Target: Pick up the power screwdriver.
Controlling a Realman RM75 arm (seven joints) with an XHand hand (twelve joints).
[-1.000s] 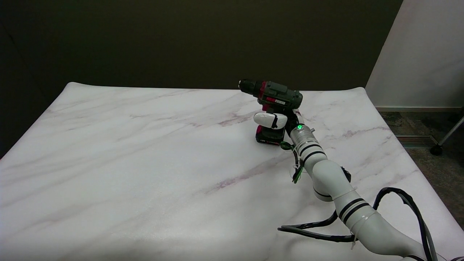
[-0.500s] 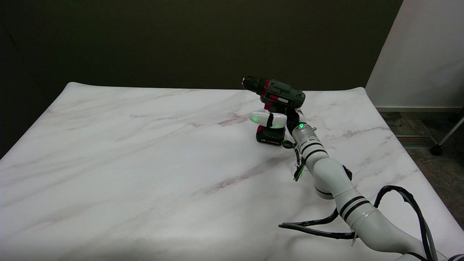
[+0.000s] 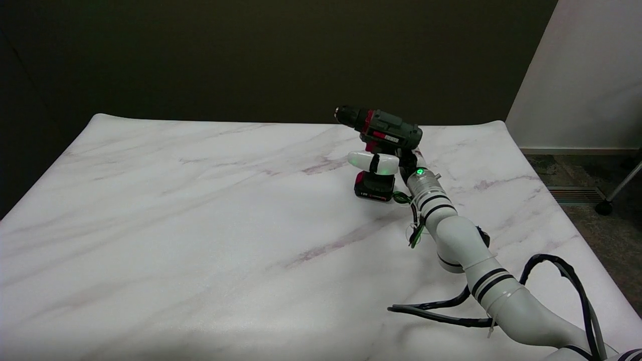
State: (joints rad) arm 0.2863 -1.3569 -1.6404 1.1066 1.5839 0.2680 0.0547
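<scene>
Fingers [image 3: 373, 163] of my right hand [image 3: 393, 163] are wrapped around the handle of the power screwdriver [image 3: 383, 145], and that's a hold, one white finger lying right across the front of the grip with a green glow on it. My hand is mostly hidden behind the tool, so how the other fingers sit I can't tell. The screwdriver stands upright just right of centre near the back edge of the marble-patterned surface [image 3: 200, 225]: dark green body on top, red collar behind the black chuck [image 3: 346, 114], and that chuck pointing off to the picture's left and a touch upward. Down below my finger sits the black battery pack [image 3: 374, 187] with its red trim, right at the surface; whether it's touching or just clear of it I can't make out. My white forearm [image 3: 451, 230] runs in from the lower right, black bands around it, a green light lit at the wrist [image 3: 420, 173]. Black cables [image 3: 551, 271] loop beside the arm near the surface's right edge, one strand lying on the marble.
</scene>
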